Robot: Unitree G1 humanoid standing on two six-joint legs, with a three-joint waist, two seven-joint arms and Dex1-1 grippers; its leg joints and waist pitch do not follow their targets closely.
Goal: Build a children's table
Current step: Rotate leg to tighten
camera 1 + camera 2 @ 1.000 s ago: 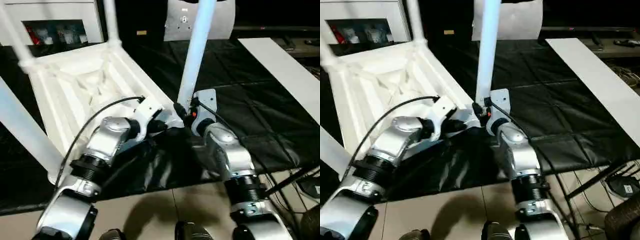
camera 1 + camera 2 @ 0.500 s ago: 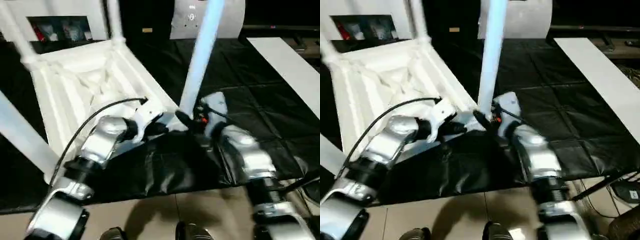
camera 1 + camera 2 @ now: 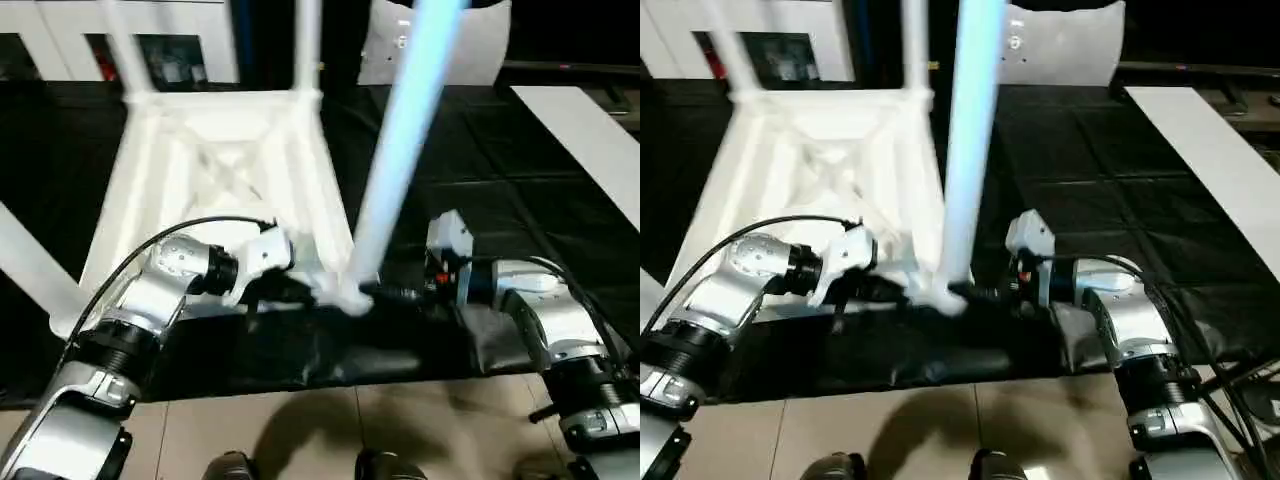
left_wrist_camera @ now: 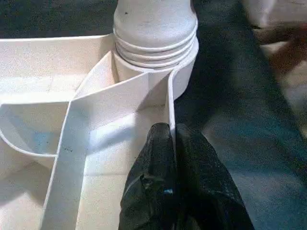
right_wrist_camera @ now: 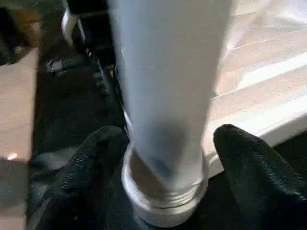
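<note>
- The children's table [image 3: 215, 170] is lying upside down on the black-sheeted surface [image 3: 520, 190], its ribbed underside facing up.
- Four legs are standing up from its corner sockets; the near-right leg [image 3: 400, 150] is rising from the corner closest to both arms.
- The left end effector [image 4: 171, 139] is pinching the table's thin rim wall just beside that near-right corner socket [image 4: 156, 62], one black finger on each side of the wall, clenched on it.
- The right end effector [image 5: 165, 158] is sitting at the base of the near-right leg, its two black fingers [image 5: 249, 163] spread on either side of the leg with gaps showing, released rather than gripping.
- Beyond the table, a white panel [image 3: 590, 150] is lying on the surface.
</note>
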